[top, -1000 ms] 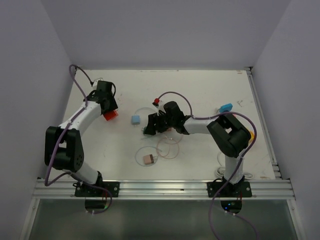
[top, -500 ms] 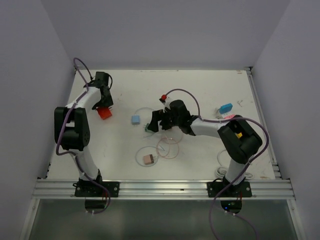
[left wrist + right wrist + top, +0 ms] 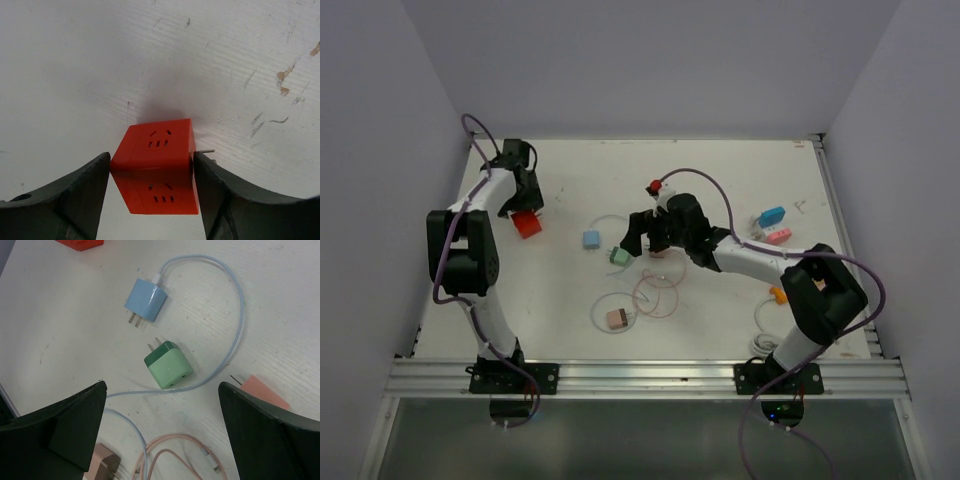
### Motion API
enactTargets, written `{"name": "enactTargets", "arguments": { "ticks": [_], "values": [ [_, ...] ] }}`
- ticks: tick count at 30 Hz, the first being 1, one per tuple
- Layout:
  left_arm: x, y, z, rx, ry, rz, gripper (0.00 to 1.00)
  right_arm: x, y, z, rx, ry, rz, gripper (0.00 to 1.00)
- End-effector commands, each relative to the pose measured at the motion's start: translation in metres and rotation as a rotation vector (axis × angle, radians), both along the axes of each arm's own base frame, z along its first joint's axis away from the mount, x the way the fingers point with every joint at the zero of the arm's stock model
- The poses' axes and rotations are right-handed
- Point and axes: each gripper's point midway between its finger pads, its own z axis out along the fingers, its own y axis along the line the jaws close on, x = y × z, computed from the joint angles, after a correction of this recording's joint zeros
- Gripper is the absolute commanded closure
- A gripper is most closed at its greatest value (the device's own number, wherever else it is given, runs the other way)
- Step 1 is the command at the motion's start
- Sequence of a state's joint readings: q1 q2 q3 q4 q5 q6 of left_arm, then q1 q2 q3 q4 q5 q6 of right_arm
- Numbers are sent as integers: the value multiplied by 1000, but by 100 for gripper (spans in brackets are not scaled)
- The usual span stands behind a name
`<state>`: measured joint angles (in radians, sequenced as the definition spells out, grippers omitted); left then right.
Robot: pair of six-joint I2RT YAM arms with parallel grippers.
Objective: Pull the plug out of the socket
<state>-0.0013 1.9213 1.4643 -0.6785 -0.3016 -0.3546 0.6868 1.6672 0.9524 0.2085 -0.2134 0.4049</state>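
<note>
left pincer (image 3: 151, 159): I see it clamped on red socket cube (image 3: 157, 170), far left of counter (image 3: 75, 60)
right pincer (image 3: 162, 386): wide, over green plug (image 3: 168, 371), mid-counter, prongs bare
nearby: blue charger (image 3: 145, 300), pink cable (image 3: 172, 460)

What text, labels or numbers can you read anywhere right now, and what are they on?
No text can be read in any view.
red socket cube: only plug slots, no print visible.
blue charger and green charger: plain faces, no markings visible.
Top view: everything else is too small to tell.
</note>
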Motion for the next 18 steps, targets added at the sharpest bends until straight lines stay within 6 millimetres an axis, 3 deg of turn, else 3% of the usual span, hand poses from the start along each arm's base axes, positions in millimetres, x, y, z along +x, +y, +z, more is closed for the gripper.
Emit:
{"name": "enactTargets", "arguments": {
  "ticks": [1, 5, 9, 10, 12, 13, 15, 16, 18],
  "values": [
    [15, -3, 31, -16, -82, -27, 25, 7, -15, 27, -33, -80, -53, 2],
    [15, -4, 50, -16, -129, -29, 12, 9, -35, 42, -89, -116, -116, 1],
    [14, -8, 68, -39, -177, -40, 6, 13, -61, 52, -159, -139, -216, 1],
    [13, -13, 82, -62, -215, -55, 5, 15, -68, 56, -177, -146, -250, 1],
    [10, -18, 93, -84, -259, -74, 3, 21, -97, 58, -252, -150, -367, 1],
    [6, -23, 110, -108, -305, -93, 2, 23, -108, 60, -271, -150, -406, 1],
    [0, -29, 119, -130, -345, -119, 1, 27, -141, 58, -324, -127, -525, 1],
    [-7, -33, 138, -145, -400, -139, 0, 27, -155, 62, -327, -124, -576, 1],
    [-19, -42, 154, -186, -483, -171, 0, 29, -191, 58, -353, -94, -698, 1]
  ]
}}
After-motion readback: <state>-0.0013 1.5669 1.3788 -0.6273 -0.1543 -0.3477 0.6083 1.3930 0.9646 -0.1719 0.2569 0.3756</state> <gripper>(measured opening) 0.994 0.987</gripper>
